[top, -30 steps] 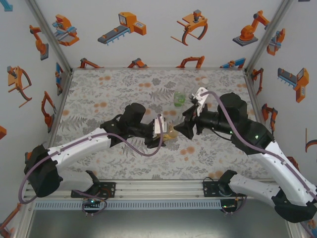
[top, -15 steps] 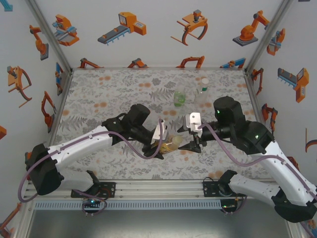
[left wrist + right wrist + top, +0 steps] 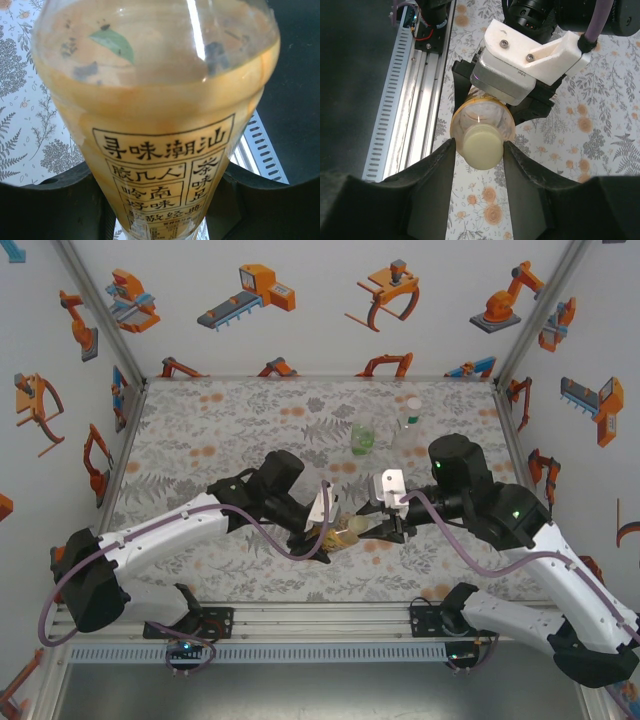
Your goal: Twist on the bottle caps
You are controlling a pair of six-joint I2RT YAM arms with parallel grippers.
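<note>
1. Bottle of amber liquid [image 3: 160,125], tilted over the surface [image 3: 200,420], pinched in the left jaws.
2. Pale yellow cap [image 3: 480,145] sits on its neck, right jaws closing around it.
3. Green-tinted bottle [image 3: 362,438] and clear bottle [image 3: 408,425] stand farther back.

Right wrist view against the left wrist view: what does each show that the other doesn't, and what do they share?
Right wrist: the pale cap on the mouth of the amber bottle, between the right gripper's fingers, plus the white camera mount on the left arm. Left wrist: the printed label on the bottle, up close. Both: that bottle, held by the left gripper, above the floral cloth.
</note>
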